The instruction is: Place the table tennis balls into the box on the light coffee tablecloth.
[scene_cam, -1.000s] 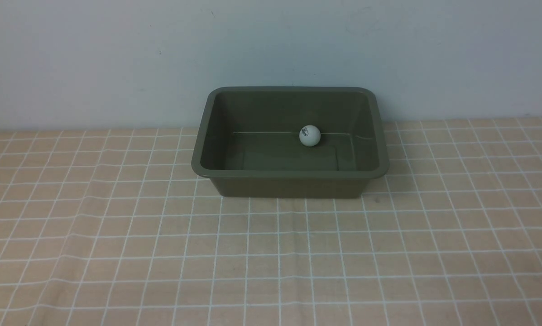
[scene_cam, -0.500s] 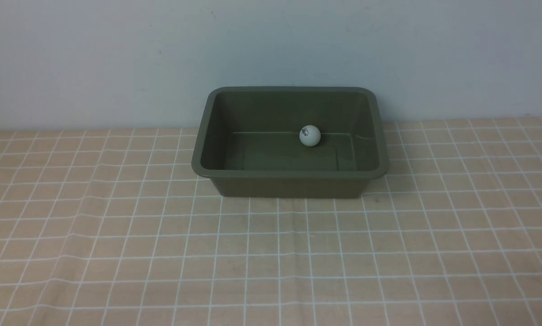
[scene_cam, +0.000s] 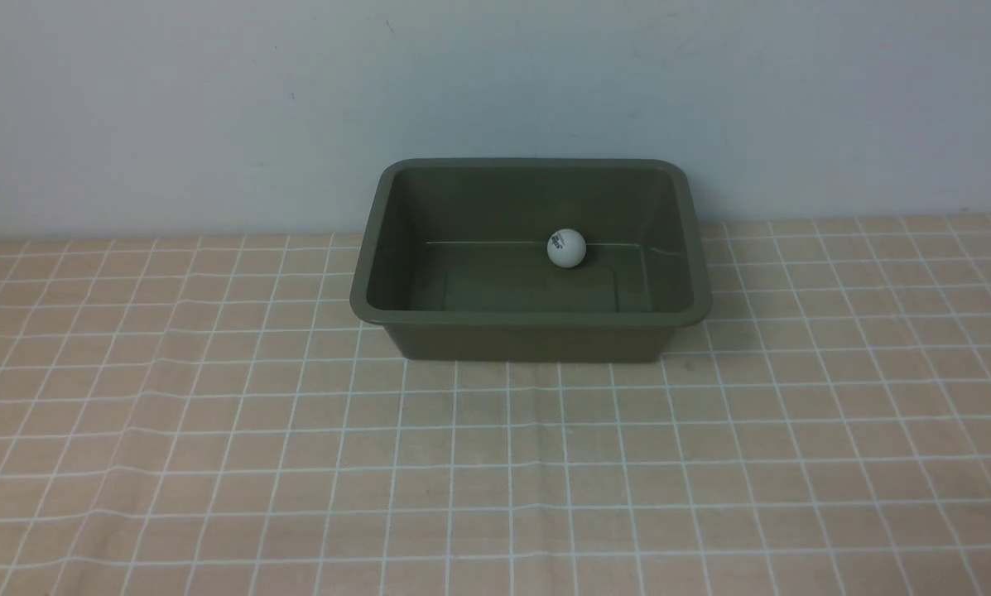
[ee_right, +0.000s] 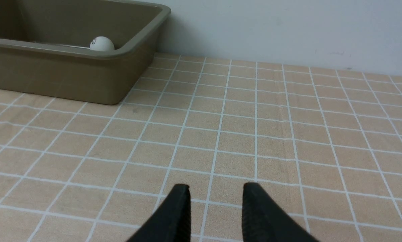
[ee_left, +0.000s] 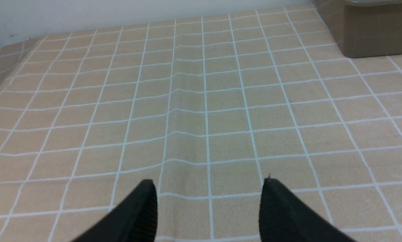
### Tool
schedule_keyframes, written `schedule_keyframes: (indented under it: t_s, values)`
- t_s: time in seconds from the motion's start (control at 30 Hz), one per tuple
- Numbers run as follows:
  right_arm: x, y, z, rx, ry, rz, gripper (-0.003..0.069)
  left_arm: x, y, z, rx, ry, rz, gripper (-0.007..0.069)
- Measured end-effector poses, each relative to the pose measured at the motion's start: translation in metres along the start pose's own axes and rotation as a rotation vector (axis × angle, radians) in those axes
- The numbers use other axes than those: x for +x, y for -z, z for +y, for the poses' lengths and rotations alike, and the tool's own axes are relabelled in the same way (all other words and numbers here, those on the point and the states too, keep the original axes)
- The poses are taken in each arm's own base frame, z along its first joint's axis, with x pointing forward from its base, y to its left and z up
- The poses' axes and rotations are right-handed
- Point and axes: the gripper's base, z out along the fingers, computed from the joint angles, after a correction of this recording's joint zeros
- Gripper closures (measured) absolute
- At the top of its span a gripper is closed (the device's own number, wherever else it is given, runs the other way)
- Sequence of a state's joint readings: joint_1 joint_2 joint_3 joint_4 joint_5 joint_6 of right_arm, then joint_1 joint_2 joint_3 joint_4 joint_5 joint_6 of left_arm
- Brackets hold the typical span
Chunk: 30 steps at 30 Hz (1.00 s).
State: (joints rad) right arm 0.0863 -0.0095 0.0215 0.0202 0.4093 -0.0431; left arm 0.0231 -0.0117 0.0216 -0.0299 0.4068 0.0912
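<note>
1. The right gripper (ee_right: 216, 201) hangs above the light coffee tablecloth (ee_right: 274, 134); its two black ribbed fingers (ee_right: 179, 211) stand a narrow gap apart, partly open, with nothing between them
2. The cloth is peach-tan with a grid of thin white lines and lies almost flat
3. The box (ee_right: 70, 77), a rectangular tub with a rolled rim and rounded corner, stands on the cloth well apart from the gripper, near a pale wall (ee_right: 288, 30)
4. One white table tennis ball (ee_right: 101, 44) with dark lettering sits inside the box; the near rim hides its lower part
</note>
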Motion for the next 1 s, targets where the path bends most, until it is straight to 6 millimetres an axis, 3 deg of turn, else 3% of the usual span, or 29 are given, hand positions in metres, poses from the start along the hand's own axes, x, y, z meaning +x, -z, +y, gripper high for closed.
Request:
schedule_keyframes:
  t_s: [1.0]
  values:
    - [-0.0002, 0.0000, 0.0002, -0.002, -0.022, -0.002, 0.0447, 0.0000, 0.0000, 0.0000, 0.000, 0.001, 0.000, 0.0285]
